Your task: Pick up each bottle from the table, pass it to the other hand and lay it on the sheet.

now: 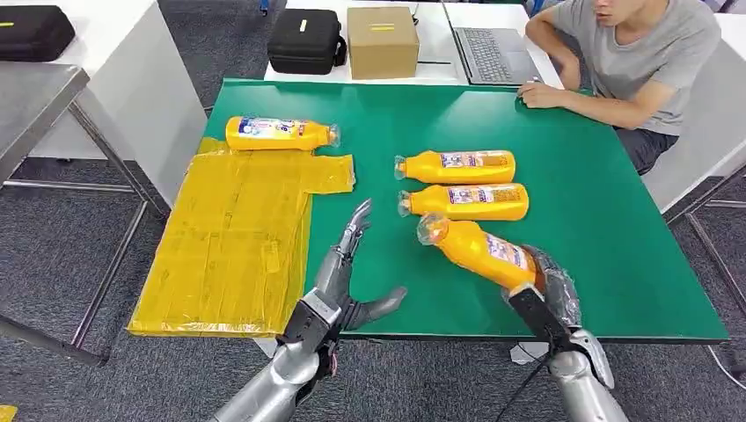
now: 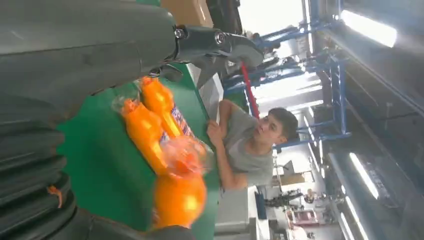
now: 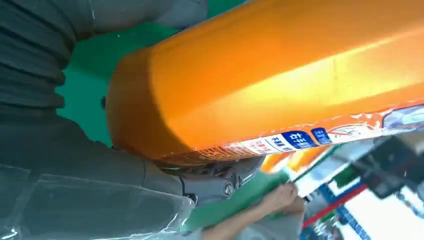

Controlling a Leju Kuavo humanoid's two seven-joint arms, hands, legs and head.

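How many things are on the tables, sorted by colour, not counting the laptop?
Orange bottles: 4
Yellow sheet: 1
Black cases: 2
Brown cardboard box: 1
Total: 8

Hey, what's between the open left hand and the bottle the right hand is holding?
Only bare green table between the left hand and held bottle, per the head view.

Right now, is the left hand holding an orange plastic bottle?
No. The left hand is open and empty, while the right hand grips the orange plastic bottle.
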